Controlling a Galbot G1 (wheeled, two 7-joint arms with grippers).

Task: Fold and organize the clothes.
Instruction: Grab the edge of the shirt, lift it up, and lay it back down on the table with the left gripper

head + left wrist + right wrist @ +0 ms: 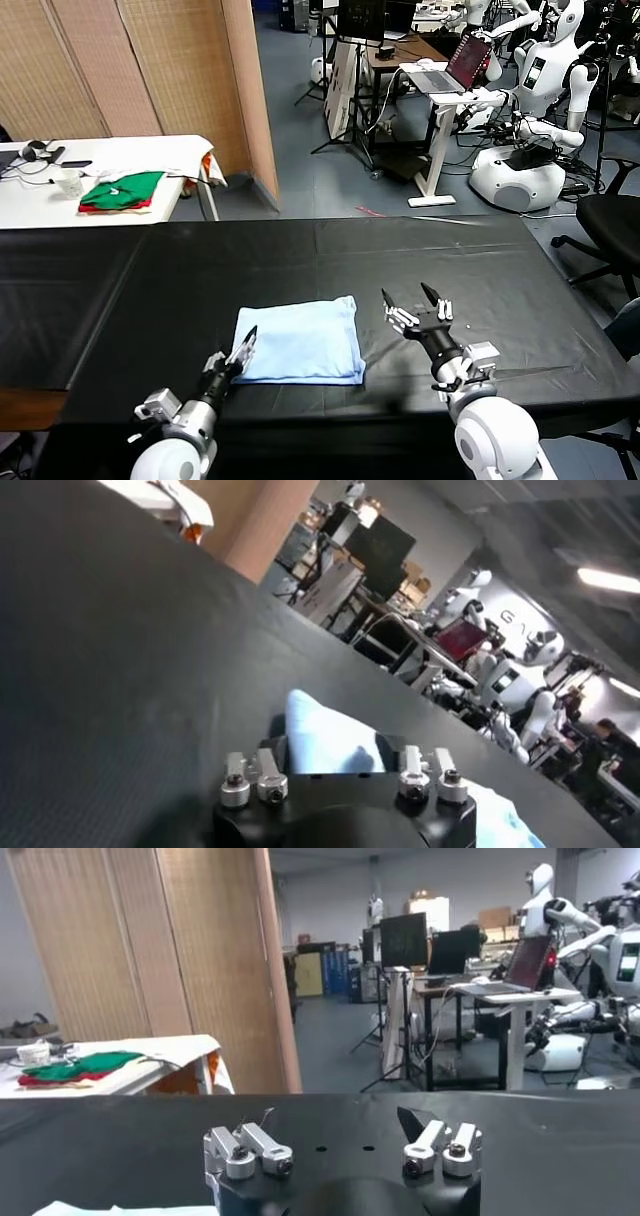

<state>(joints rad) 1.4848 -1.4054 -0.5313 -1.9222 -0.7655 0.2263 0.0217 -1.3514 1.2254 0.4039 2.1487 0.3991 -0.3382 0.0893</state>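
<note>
Let your left gripper [246, 347], its fingers narrowing at the folded T-shirt's [303, 342] near-left corner, pinch every layer before lifting, keeping the spread right gripper [420, 302] clear above the tabletop [180, 280].

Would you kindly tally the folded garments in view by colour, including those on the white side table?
Pale blue T-shirt on the black table: 1
Green garment: 1
Red garment beneath it: 1
Total: 3
</note>
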